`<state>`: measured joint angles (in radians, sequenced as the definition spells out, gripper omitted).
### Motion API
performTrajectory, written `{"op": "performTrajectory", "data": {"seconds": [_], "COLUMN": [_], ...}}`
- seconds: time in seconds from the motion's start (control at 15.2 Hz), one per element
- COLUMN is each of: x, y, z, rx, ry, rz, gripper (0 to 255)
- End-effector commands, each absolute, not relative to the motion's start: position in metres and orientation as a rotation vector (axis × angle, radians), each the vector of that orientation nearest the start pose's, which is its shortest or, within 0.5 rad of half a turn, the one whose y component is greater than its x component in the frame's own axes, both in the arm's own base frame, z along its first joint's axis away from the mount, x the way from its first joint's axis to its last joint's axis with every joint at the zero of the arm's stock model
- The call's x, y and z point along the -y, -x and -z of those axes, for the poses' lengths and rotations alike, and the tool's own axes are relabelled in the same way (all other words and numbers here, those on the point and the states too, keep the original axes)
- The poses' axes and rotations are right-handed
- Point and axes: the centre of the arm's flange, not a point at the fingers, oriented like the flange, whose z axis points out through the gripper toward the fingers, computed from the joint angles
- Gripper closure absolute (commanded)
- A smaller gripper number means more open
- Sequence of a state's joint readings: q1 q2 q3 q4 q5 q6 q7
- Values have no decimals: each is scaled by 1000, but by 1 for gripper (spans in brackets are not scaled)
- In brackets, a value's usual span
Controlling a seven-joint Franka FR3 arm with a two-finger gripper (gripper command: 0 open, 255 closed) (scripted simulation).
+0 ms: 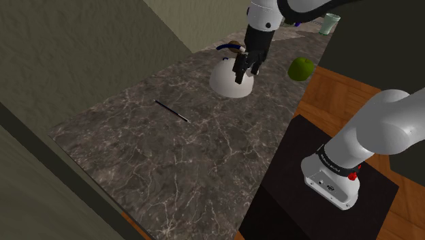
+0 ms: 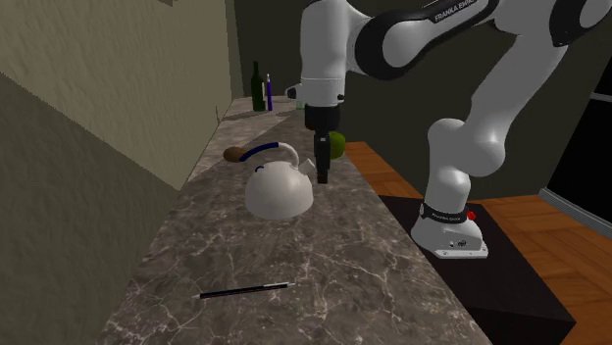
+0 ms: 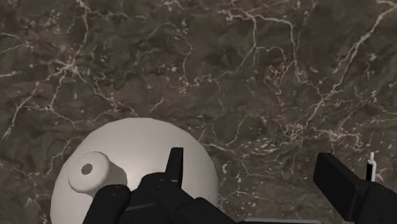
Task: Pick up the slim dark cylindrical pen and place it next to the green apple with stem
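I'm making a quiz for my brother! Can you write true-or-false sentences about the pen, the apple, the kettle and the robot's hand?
1. The pen lies flat on the counter. True.
2. The gripper is holding the pen. False: it is open and empty, above the kettle.
3. The apple is red. False: it is green.
4. The kettle is white with a blue handle. True.
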<state>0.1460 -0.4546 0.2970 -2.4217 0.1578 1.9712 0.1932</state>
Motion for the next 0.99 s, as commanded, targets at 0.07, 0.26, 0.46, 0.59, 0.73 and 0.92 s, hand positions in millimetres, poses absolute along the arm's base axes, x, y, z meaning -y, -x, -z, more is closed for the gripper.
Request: {"op": "performTrajectory", "data": {"seconds": [0.07,0.26,0.46,0.59,0.73,0.92], "x": [-225,-260,-295,-318,-342,-377], "y": [-375,-382,-389,-392,-396,-401], "z": [-450,-434,-418,-408,-397,-381], "rx": [280,313,345,367,388,421], "ry": [3110,3102,3093,3087,3081,3072], "rz": [-27,-33,-39,-43,-47,-53], "gripper": [0,0,0,0,0,0]}}
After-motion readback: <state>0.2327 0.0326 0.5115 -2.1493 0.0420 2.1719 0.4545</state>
